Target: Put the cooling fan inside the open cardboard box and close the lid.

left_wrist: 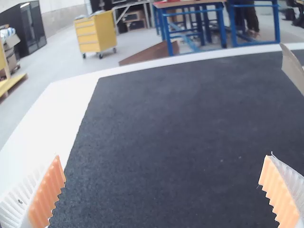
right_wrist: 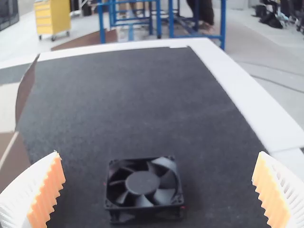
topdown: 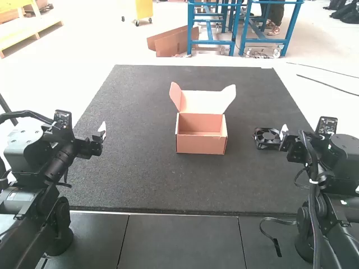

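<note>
Hanging at the pick-up step with the right gripper (right_wrist: 157, 153) spread wide on the near side of the cooling fan (right_wrist: 144, 189), lying flat on the black mat (topdown: 140, 168) right of the open cardboard box (topdown: 201, 134), and probably needing next to be lowering and pinching across its frame.

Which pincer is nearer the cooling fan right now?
Right. The right pincer hangs open just beside the cooling fan; the left pincer is far off, past the cardboard box.

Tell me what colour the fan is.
The fan is black, frame and blades alike; the right wrist view shows it best.
</note>
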